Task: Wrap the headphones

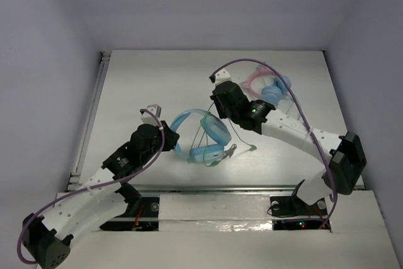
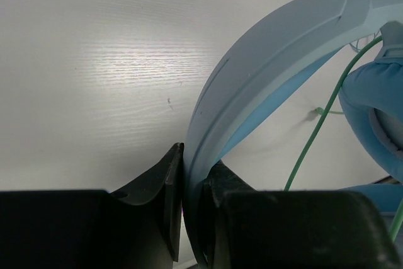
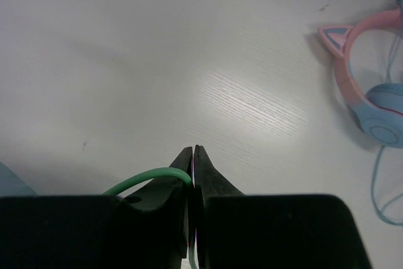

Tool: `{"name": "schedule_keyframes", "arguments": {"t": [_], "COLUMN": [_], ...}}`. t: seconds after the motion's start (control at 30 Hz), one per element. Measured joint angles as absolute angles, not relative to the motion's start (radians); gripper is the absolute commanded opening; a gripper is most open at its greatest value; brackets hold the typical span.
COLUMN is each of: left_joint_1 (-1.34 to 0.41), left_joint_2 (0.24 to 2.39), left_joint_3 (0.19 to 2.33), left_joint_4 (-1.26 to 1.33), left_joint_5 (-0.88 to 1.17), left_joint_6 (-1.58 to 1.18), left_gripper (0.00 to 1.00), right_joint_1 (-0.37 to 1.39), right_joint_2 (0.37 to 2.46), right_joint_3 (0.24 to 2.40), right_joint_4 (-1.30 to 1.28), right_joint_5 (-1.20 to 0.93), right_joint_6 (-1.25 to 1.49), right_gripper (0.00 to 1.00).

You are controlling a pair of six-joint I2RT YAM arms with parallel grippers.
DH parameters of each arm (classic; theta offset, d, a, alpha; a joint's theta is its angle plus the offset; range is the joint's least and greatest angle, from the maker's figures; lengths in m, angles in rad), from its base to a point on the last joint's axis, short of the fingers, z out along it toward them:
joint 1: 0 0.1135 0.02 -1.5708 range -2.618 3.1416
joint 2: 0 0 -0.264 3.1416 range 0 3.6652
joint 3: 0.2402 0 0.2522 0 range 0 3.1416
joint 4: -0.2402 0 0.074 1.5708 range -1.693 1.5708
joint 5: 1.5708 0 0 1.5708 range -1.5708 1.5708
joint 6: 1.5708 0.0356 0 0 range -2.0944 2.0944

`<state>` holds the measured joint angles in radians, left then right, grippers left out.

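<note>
Clamping the wide headband of the large light-blue over-ear headphones (image 1: 204,153), the L gripper (image 2: 192,177) is clenched tight, black fingers (image 2: 160,187) pressed to both faces of the band w/ no gap showing. The set sits mid-table on the white wood-grain tabletop (image 2: 94,61), roughly between the two arms. Seen from the overhead cam, the L gripper holds the band's left end, and the oval padded cups are at the set's near-right side. Whether the cups rest on the tabletop or hang just above it can't be told.

The thin green cable (image 2: 313,137) climbs from beside one cup, crosses the band's inner curve & runs up to the R gripper (image 3: 193,155), which hangs over the set's far-right side. The R gripper is pinched on that cable: a green loop comes in from the left & vanishes between fingertips that meet at the tip. More cable trails loose on the tabletop just right of the cups.

Beyond the blue set, to its far right, lies a smaller pair w/ pink cat-ear headband & round blue cups (image 3: 352,74), well apart from it, its own pale-blue cord curling alongside.
</note>
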<state>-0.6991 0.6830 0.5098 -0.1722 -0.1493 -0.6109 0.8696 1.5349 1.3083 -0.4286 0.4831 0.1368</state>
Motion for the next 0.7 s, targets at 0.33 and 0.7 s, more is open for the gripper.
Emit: {"name": "schedule_keyframes", "arguments": {"t": [0.33,0.7], "left_joint_1": [-0.699,-0.699], "left_joint_2": [0.681,0.715], "left_joint_3": [0.581,0.637], "left_joint_4": [-0.208,-0.235], "left_joint_5": [-0.152,-0.172], "left_joint_6": [-0.605,-0.582], "left_gripper": [0.00,0.00], "right_joint_1": [0.749,0.719], "right_joint_2": [1.328,1.322], "right_joint_3": [0.963,0.670], "right_joint_4": [-0.044,0.406], "right_joint_5": [0.112,-0.161], "right_joint_6": [0.277,0.482], "right_gripper": [0.19,0.29]}}
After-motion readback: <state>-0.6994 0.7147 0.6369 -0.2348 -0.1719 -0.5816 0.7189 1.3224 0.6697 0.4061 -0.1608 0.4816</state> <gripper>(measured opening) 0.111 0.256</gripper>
